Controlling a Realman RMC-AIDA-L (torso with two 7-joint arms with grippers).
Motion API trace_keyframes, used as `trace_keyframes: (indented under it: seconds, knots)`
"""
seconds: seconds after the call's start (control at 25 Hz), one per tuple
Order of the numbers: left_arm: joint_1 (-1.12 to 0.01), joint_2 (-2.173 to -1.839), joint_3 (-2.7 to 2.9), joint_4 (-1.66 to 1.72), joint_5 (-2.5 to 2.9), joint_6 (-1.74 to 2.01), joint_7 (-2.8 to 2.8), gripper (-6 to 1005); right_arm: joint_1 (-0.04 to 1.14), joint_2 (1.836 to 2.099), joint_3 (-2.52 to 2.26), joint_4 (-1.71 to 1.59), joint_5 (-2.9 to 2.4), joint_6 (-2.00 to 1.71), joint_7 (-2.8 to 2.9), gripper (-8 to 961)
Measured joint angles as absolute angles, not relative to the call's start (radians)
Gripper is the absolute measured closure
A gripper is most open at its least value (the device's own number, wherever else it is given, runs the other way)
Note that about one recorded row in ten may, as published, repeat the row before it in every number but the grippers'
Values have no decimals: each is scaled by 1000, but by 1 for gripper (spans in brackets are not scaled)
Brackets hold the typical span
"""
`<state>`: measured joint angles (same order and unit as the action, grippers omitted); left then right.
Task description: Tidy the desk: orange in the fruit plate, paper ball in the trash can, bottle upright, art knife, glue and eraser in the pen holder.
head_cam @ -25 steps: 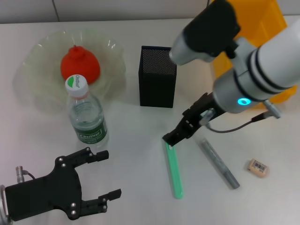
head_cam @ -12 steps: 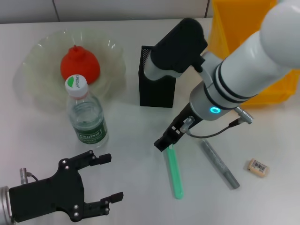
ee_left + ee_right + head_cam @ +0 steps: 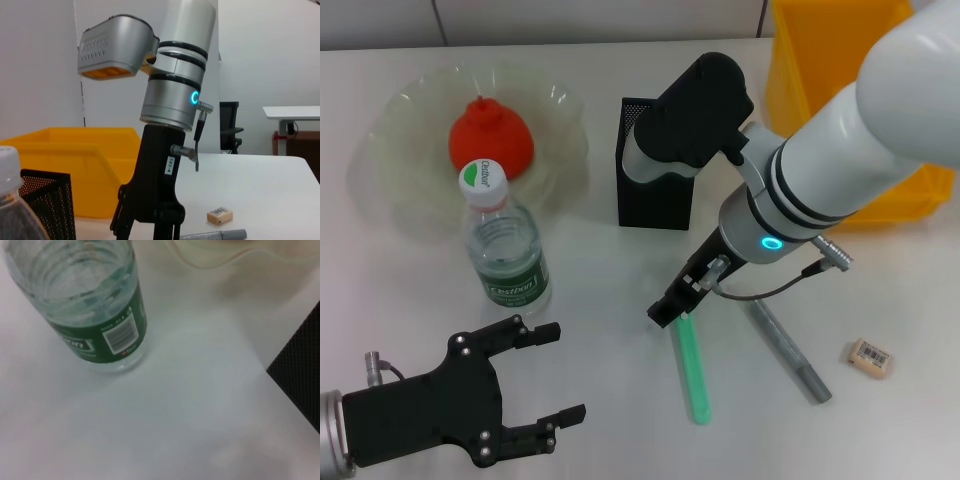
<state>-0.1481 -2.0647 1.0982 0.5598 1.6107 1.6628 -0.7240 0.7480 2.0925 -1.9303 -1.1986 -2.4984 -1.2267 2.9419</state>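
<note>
Since a second ago the right gripper (image 3: 672,312) has dropped to the far tip of the art knife (image 3: 691,365); its arm now hides part of the pen holder (image 3: 653,195). Its fingers are spread. The left gripper (image 3: 545,382) hovers at 7 o'clock above the desk (image 3: 610,290), fingers spread wide and holding nothing, and it has barely shifted.

The art knife lies flat with its long axis running roughly 12 to 6, leaning slightly toward 5, its whitish tip up under the gripper. The glue (image 3: 788,352) lies just to its 3 o'clock side, slanting from 11 to 5, with the eraser (image 3: 870,358) farther out at 3. The orange (image 3: 490,140) already rests in the fruit plate (image 3: 380,140), the bottle (image 3: 505,245) stands upright, and the trash can (image 3: 840,60) is at 1 o'clock.

The risk I see is a grip taken right at the end of so long a cutter: it could pivot, droop or slip free on lifting. A tilted knife may also catch the holder's rim.
</note>
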Motion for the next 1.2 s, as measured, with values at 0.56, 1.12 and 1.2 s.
trace_keyframes:
  seconds: [0.56,1.12,1.2]
  knots:
    - [-153,-2065,1098,560,1611,1665,-724,197,764,2092,-1936,-1154,-2490,-1229,2949,368]
    - [-160,-2066,1098,560,1611,1664,-726,197,755,2092,-1898,-1174,-2485,-1267,2950,628]
    - [-160,-2066,1098,560,1611,1664,-726,197,754,2092,-1898,-1177,-2487,-1273,2952,607]
